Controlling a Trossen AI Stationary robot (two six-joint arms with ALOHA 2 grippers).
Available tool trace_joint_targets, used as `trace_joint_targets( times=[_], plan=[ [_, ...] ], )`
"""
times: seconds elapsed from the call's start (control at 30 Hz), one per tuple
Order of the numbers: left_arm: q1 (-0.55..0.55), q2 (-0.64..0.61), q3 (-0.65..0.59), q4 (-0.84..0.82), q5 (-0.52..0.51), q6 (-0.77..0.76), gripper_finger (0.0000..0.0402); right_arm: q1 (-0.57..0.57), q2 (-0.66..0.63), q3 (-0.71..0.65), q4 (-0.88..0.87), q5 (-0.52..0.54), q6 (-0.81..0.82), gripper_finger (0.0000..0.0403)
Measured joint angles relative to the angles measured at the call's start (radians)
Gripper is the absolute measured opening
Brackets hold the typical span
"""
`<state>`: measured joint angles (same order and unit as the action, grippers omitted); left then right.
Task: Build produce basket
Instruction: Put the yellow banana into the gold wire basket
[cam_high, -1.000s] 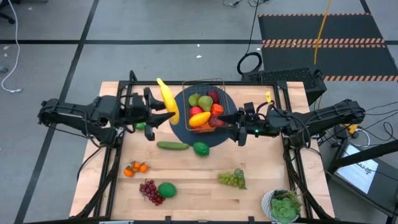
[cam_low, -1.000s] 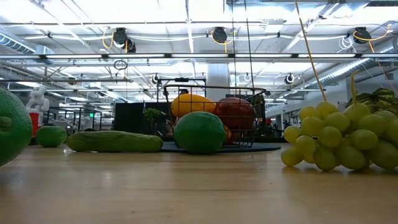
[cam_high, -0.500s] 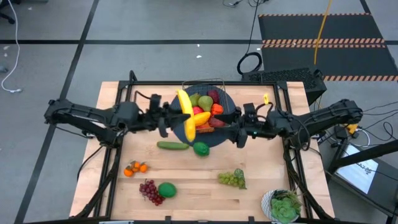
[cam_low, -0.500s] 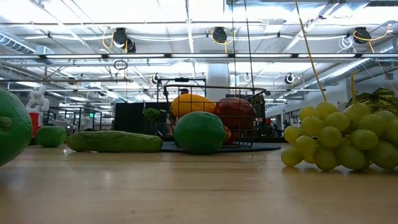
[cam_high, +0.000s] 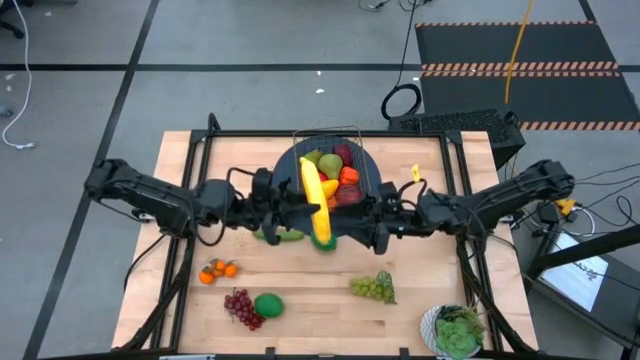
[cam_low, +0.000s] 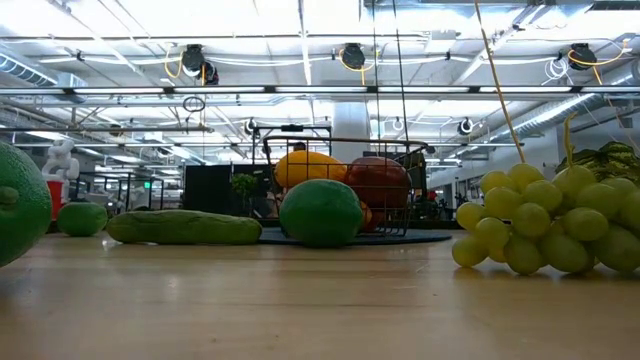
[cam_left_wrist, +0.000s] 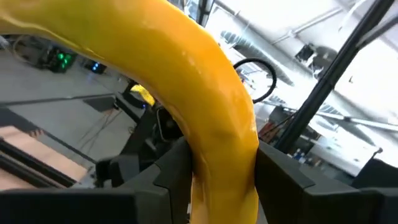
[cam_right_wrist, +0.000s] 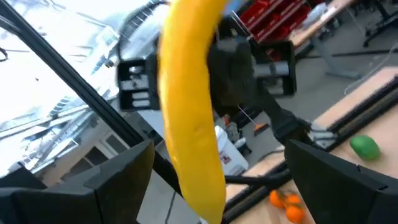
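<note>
1 banana (cam_high: 315, 198), 1 basket (cam_high: 352, 133), 2 grape bunches (cam_high: 372, 288)

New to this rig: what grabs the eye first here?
The yellow banana, held up over the table's middle in the left tool, with the right tool open around its other end. Just behind it, the wire basket already holds several fruits. In the low view, a lime and green grapes loom large on the table.
</note>
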<state>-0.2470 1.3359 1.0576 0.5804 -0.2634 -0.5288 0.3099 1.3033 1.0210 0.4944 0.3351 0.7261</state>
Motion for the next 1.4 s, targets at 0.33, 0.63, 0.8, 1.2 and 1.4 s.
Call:
trace_joint_targets(
  times=[0.33, 0.63, 0.8, 1.2, 1.4],
  plan=[
    [0.01, 0.046, 0.0, 0.007, -0.001, 0.038, 0.015, 0.0, 0.04, 0.0, 0.002, 0.001, -0.027, 0.0351],
    [0.016, 0.052, 0.0, 0.016, -0.004, 0.039, 0.015, 0.0, 0.04, 0.0, 0.009, 0.002, -0.058, 0.0265],
    [0.018, 0.052, 0.0, 0.015, -0.014, 0.077, 0.015, -0.013, 0.04, 0.0, 0.009, 0.0, -0.058, 0.0208],
    [0.05, 0.05, 0.001, -0.008, -0.046, 0.056, 0.0176, -0.091, 0.039, 0.0, 0.009, -0.129, -0.084, 0.0132],
    [0.071, 0.051, 0.001, -0.097, -0.132, 0.031, 0.0282, -0.172, 0.013, -0.001, -0.034, -0.235, -0.095, 0.0139]
  ],
)
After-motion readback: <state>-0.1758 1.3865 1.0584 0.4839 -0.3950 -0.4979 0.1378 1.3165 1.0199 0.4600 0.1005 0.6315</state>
